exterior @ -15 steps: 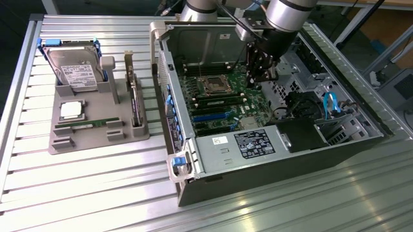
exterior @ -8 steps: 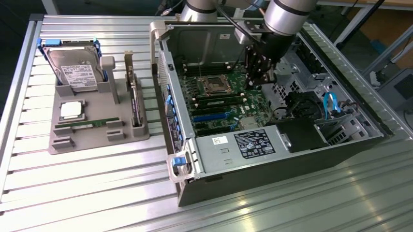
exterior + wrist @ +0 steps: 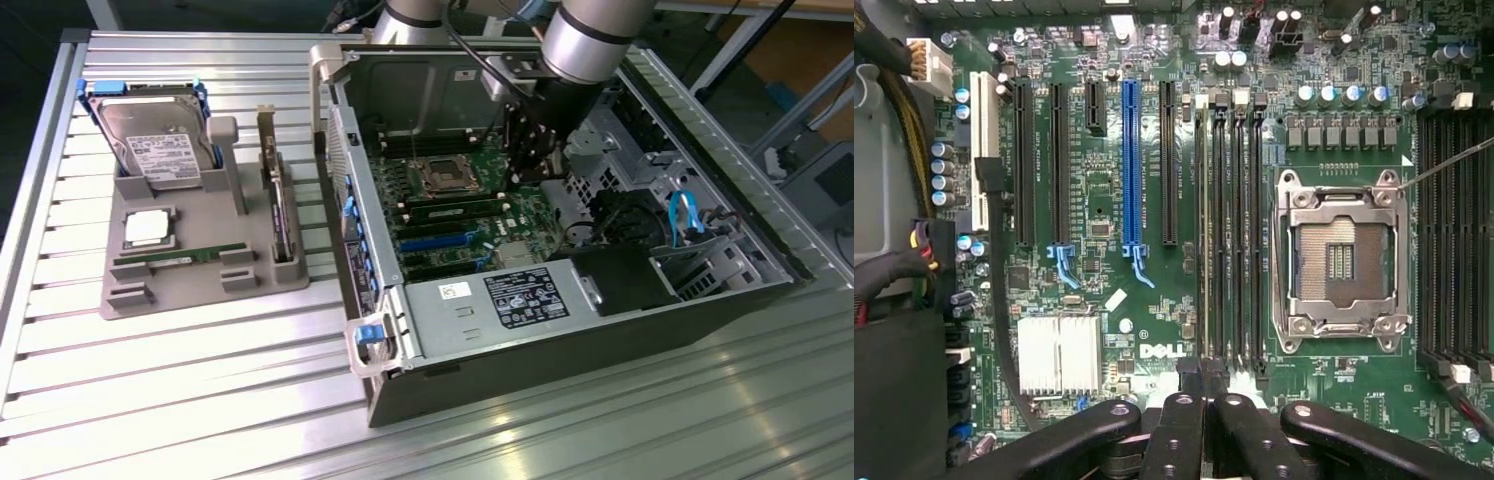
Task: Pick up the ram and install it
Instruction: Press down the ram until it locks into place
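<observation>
A ram (image 3: 180,257), a long thin green stick, lies flat in the grey holder tray (image 3: 200,290) at the exterior view's left. Inside the open computer case (image 3: 561,300), another ram stick (image 3: 1204,230) stands seated in one of the memory slots beside the empty processor socket (image 3: 1341,262); it also shows as ram stick (image 3: 447,210) on the motherboard. My gripper (image 3: 534,160) hangs over the motherboard (image 3: 1104,300), above those slots. The gripper (image 3: 1204,385) is shut, its black fingers (image 3: 1179,430) pressed together just over the end of the seated stick. I cannot tell whether they touch it.
On the tray also stand a hard drive (image 3: 158,150), a square silver processor (image 3: 147,228) and an upright expansion card (image 3: 278,215). The case walls, a black power supply (image 3: 541,295) and cables (image 3: 683,215) surround the motherboard. The slatted metal table (image 3: 200,400) lies around the case.
</observation>
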`<state>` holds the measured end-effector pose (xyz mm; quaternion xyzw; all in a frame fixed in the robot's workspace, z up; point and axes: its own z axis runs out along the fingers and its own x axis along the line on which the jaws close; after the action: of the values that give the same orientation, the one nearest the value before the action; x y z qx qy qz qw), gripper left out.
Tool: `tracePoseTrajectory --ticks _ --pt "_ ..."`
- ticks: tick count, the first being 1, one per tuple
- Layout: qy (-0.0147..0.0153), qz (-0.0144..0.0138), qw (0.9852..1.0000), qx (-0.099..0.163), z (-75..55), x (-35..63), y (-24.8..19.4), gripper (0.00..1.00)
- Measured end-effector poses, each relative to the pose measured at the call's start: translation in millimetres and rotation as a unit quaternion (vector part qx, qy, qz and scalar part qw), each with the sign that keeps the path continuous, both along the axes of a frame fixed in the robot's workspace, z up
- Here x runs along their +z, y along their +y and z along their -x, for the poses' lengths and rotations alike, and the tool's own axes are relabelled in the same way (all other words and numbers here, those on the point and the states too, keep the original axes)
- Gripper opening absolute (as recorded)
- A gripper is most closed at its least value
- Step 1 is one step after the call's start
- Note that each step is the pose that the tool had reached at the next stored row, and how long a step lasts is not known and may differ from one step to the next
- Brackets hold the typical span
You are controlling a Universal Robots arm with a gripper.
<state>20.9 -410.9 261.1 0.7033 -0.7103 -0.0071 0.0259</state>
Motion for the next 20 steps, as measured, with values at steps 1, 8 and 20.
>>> tracePoseTrajectory --ticks 1,8,20 --pt "0.0 0.0 1.0 0.0 0.0 -2.1 0.0 0.1" --pt "0.0007 0.0012 1.0 0.0 0.0 -11.9 0.0 0.1" --pt "0.0011 0.0013 1.0 0.0 -5.4 -13.1 4.9 0.1"
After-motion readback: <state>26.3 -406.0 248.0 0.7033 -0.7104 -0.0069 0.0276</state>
